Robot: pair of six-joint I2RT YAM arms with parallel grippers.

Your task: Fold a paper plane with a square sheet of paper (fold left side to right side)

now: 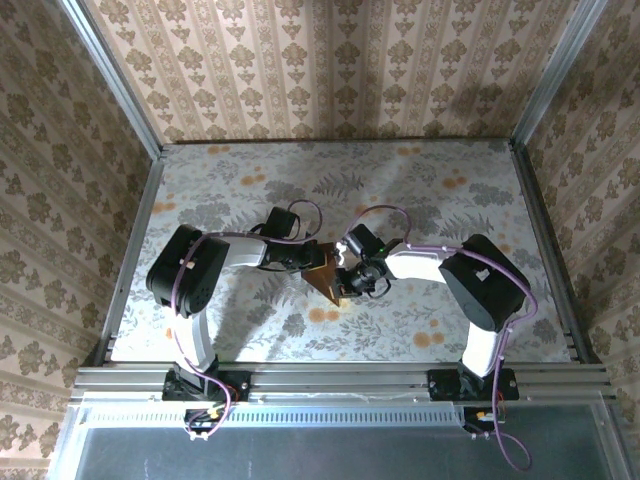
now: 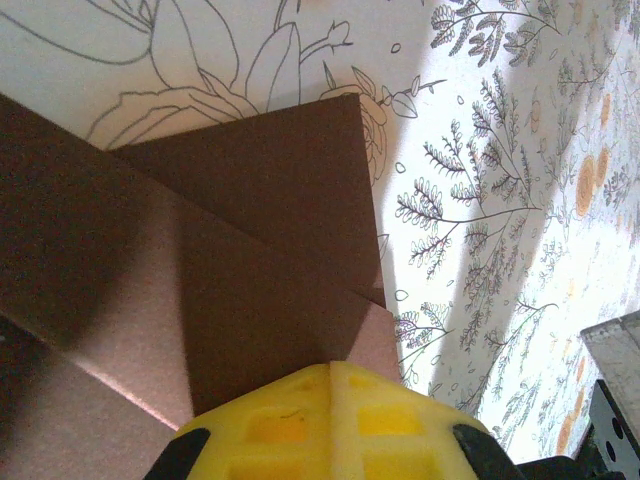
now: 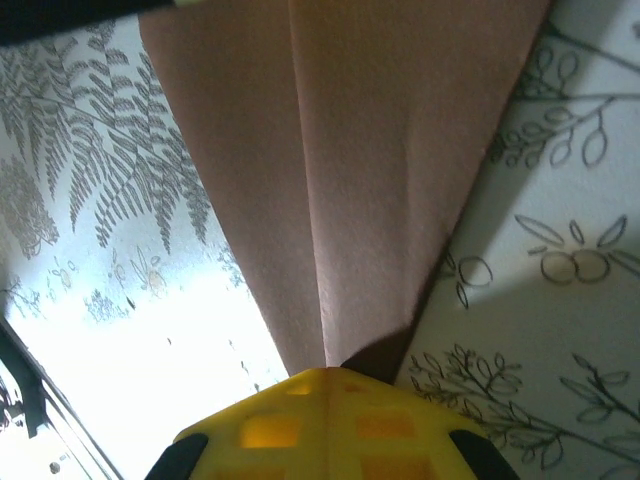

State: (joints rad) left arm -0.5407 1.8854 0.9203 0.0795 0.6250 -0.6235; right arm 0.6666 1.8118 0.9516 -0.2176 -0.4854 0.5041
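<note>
stage: mid-fold | paper [image 1: 322,275]: middle of table [image 1: 450,325], already a pointed wedge with centre crease and diagonal flaps (wings seemingly left to fold) | left claw [image 2: 330,400]: clenched, tip on flaps | right claw [image 3: 325,400]: clenched at the point

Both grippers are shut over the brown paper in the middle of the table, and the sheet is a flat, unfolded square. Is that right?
Not the last part. The paper is already folded: the left wrist view shows overlapping flaps with creases. The left gripper and right gripper are indeed shut over it, in the middle of the table.
</note>
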